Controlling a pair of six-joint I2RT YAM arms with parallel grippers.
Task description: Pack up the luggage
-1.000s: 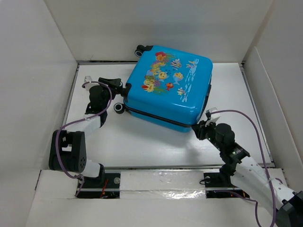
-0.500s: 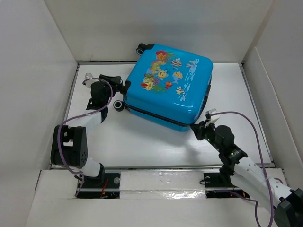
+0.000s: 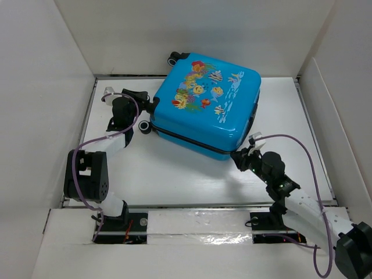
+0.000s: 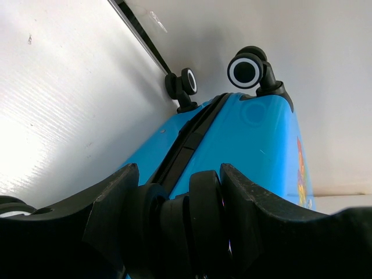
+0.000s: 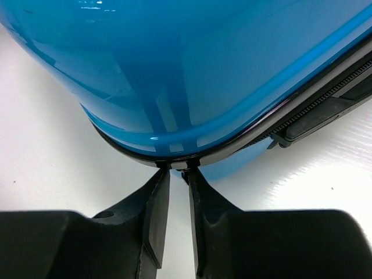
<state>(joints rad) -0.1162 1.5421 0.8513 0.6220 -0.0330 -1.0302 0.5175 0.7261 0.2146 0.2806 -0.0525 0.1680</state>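
The luggage [image 3: 204, 107] is a bright-blue hard-shell suitcase with a fish print, lying closed and flat at the back middle of the white table [image 3: 168, 174]. My left gripper [image 3: 146, 100] is at its left corner, shut on a black wheel [image 4: 200, 209]; the blue shell and dark zipper seam [image 4: 186, 139] run away from it. My right gripper [image 3: 239, 157] is at the near right corner. Its fingers [image 5: 157, 203] stand almost together with their tips [image 5: 179, 171] at the zipper seam [image 5: 244, 139], closing on the shell's thin dark rim.
Two more black wheels [image 4: 247, 70] stick out at the luggage's far-left end, near the back wall [image 3: 192, 35]. White walls stand on the left [image 3: 40, 104] and right [image 3: 343, 116]. A taped rail [image 3: 192, 224] runs along the near edge.
The left gripper has moved slightly away from me with the wheel, turning the luggage a little. The right gripper has stayed at the near right corner.
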